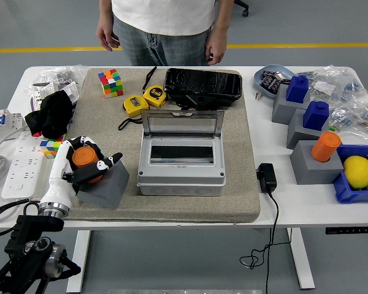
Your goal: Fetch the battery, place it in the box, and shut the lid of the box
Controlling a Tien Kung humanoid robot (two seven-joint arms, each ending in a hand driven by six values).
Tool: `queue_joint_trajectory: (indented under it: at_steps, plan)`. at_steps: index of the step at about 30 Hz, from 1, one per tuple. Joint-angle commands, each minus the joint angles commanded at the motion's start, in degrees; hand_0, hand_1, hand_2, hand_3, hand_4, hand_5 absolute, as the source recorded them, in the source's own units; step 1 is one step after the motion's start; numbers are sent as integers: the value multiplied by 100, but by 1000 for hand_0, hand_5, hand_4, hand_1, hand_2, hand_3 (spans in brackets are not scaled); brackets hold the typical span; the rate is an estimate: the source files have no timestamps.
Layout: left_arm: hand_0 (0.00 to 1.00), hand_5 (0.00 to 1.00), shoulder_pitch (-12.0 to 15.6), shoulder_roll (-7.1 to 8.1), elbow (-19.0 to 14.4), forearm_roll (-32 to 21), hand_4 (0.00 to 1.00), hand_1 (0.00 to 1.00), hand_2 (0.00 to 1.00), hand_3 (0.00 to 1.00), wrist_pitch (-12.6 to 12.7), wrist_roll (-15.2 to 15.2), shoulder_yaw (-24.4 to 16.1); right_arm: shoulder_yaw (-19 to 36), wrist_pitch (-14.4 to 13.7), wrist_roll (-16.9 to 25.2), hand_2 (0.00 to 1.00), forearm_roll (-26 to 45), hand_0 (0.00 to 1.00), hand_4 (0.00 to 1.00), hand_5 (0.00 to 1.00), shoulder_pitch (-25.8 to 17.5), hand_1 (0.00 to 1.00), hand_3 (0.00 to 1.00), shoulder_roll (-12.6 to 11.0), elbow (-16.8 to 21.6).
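No lettering can be made out anywhere on the desk (190,215) (the two yellow tape measures (145,100) carry dark labels, but these are too small to read).

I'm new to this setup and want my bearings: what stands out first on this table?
The left hand, at the mat's near-left corner, grips an orange battery in a tilted grey block. At the centre sits a grey box, lid raised. A person stands at the far side.
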Motion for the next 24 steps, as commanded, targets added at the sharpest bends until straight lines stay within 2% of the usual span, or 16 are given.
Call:
queue_joint_trajectory:
  at_steps: [7,8,9,14,15,20,21,24]
  plan:
    - [61,2,2,18,-52,-130,998,51,120,117,97,-79,52,-1,4,2,798,-5,937,998,998,-3,833,804,0,4]
    - [61,2,1,27,-68,-188,998,51,120,117,138,-111,72,-2,6,1,798,-5,937,998,998,-4,833,804,1,5]
    - [54,2,-2,33,-83,-232,998,10,69,67,178,-137,88,-3,6,1,800,-4,937,998,998,-5,834,804,3,4]
    - [54,2,-76,86,-226,-330,998,10,69,67,339,-233,159,-26,8,-2,800,12,937,998,998,-7,834,804,6,2]
    - [57,36,-114,116,-265,-226,982,2,50,40,361,-223,194,-27,9,-4,798,14,937,998,998,-7,833,804,7,1]
    - [57,36,-293,256,-452,141,982,2,50,40,446,-153,330,-11,14,-4,798,-1,937,998,998,1,833,804,3,6]
    - [69,102,-327,277,-516,222,860,2,28,22,473,-131,350,-11,14,-5,799,0,938,998,998,1,833,803,3,6]
    - [69,102,-438,366,-816,565,860,2,28,22,551,-7,463,-26,12,-9,799,16,938,998,998,-6,833,803,4,1]
